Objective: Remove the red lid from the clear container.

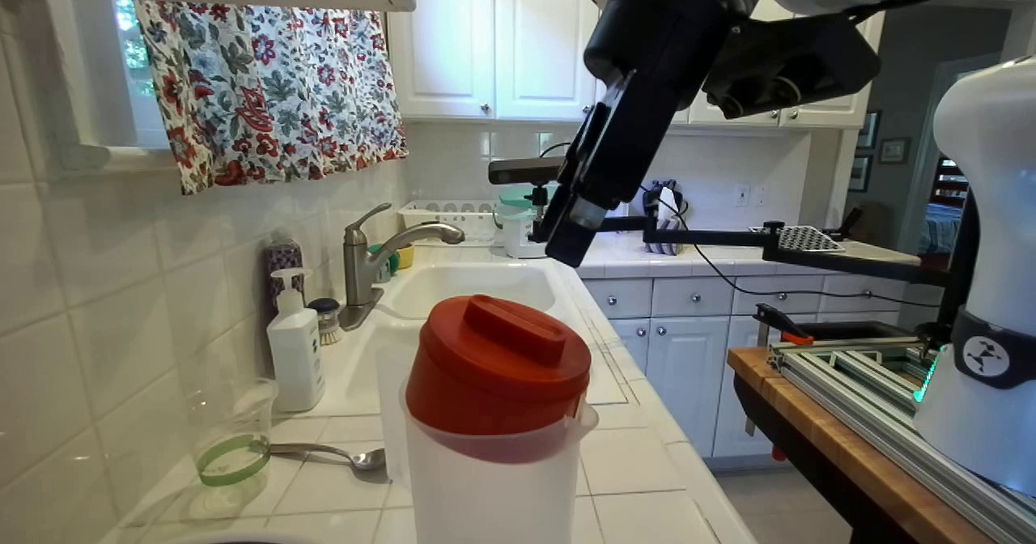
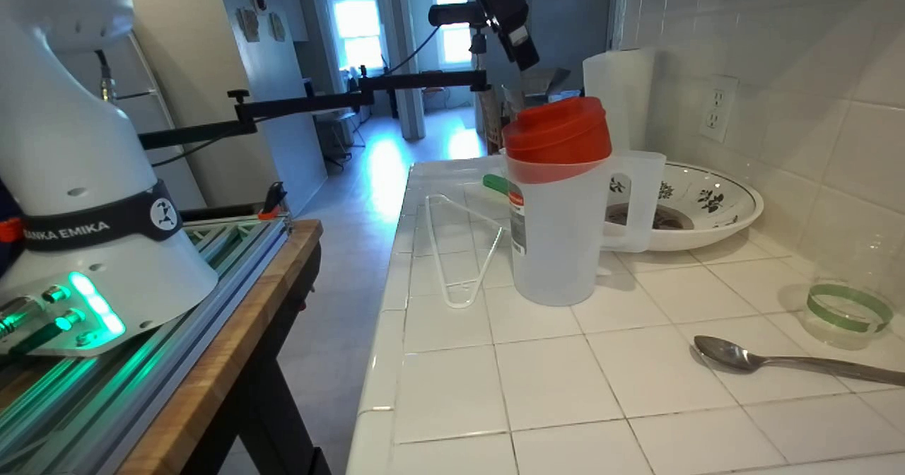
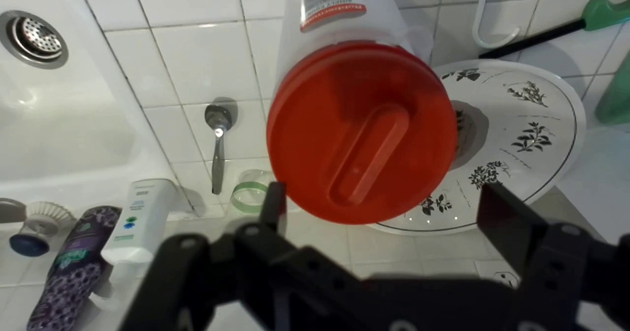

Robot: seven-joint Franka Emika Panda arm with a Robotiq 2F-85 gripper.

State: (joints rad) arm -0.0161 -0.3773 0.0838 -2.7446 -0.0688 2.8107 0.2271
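In an exterior view, from left to right, a clear cup [image 1: 233, 473] with a green band is set on the tiled worktop [image 1: 639, 456], and a spoon [image 1: 368, 460] is laid beside it. A white soap bottle [image 1: 295, 358] is stood upright by the wall [image 1: 129, 301], and farther right a metal faucet [image 1: 356, 273] is fixed at the edge of the white sink [image 1: 477, 289]. Near the middle, the clear container [image 1: 495, 503] is stood upright on the worktop, its handle turned to the left of the picture. In its mouth the red lid [image 1: 498, 366] is rested at a tilt — higher at the left than at the right — and its lower part is seen through the translucent side. Higher up, the black end of the arm [image 1: 651, 46] is pointed down at a slant. At the far right, the white base [image 1: 983, 431] is seen.

In the wrist view, the claw [image 3: 383, 194] is seen spread wide, its two fingers [image 3: 273, 203] well apart. The lid is framed between them, beyond the fingertips; in both exterior views it is found below the claw, apart from it. To its right, a patterned dish [image 3: 561, 114] is partly hidden by the lid.
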